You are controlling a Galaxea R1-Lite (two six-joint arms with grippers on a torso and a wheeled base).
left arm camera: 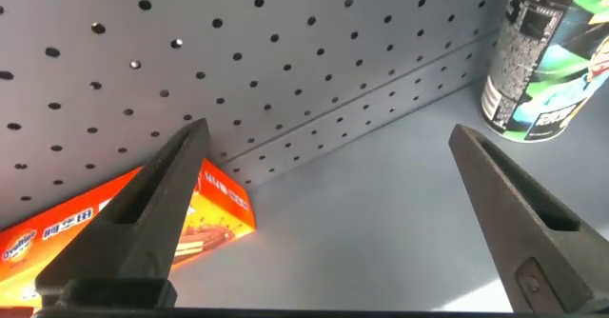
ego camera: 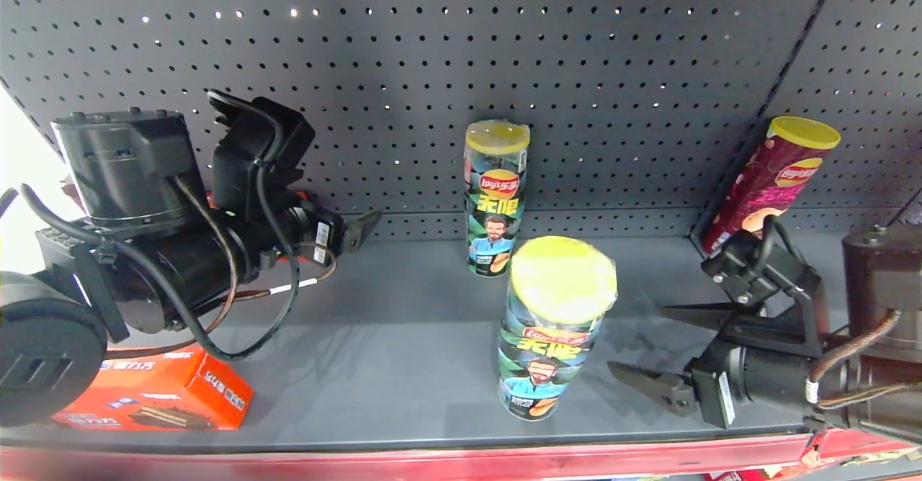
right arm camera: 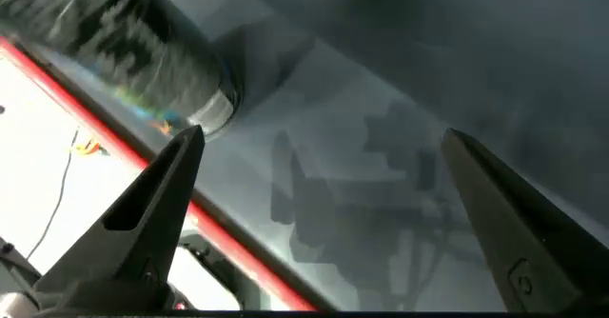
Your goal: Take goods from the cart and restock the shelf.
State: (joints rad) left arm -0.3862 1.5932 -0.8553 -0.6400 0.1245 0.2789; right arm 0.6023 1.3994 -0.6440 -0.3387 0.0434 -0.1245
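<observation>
A green chip can (ego camera: 555,326) was pictured standing upright on the shelf (ego camera: 374,351), just beyond the fingertips of the right gripper (ego camera: 637,338). That gripper's fingers were spread wide and nothing was held between them. A second green can (ego camera: 495,200) was set farther ahead of that gripper, close to the pegboard back (ego camera: 432,49). A purple can (ego camera: 771,182) was propped at a lean in the corner behind the gripper. The left gripper (left arm camera: 325,132), likewise parted and empty, was held near the pegboard, with an orange box (left arm camera: 219,208) just past one finger.

The placing was judged as good as done. A retreat would best be made straight back along the fingers' own line with the jaws kept wide. The tall, narrow can was set close to the red front lip (ego camera: 432,463), and it could be toppled by a brush.
</observation>
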